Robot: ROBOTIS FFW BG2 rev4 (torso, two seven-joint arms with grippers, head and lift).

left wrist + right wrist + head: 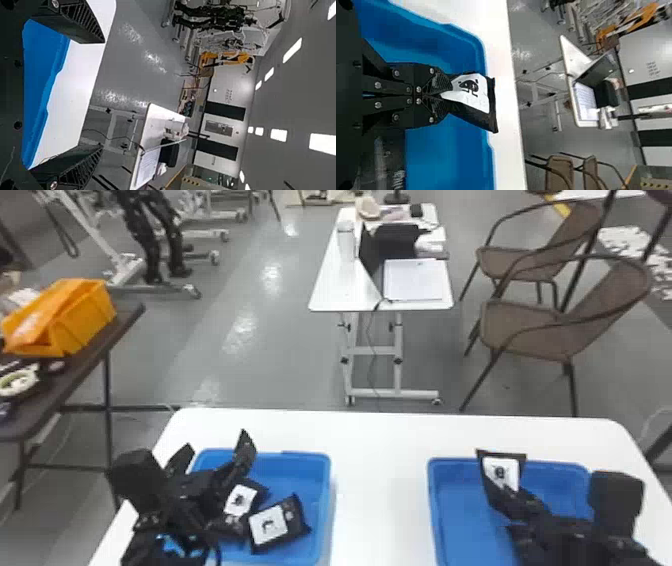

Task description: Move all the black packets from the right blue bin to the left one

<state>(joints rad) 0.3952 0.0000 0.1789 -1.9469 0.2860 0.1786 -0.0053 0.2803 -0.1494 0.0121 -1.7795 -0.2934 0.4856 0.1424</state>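
Above the right blue bin (445, 510), my right gripper (520, 497) is shut on a black packet (501, 472) with a white label. The right wrist view has this gripper (447, 94) pinching the packet (472, 95) by one end, over the blue bin (451, 154). My left gripper (216, 445) stands open above the left blue bin (320, 485); nothing is between the fingers of the left gripper (102, 94) in the left wrist view. Two labelled black packets (240, 499) (277, 524) lie in the left bin, partly behind the left arm.
Both bins rest on a white table (380, 470), with a strip of tabletop between them. Beyond it stand a small white table (345, 290) and brown chairs (530, 330). An orange crate (82, 320) sits on a dark table at the left.
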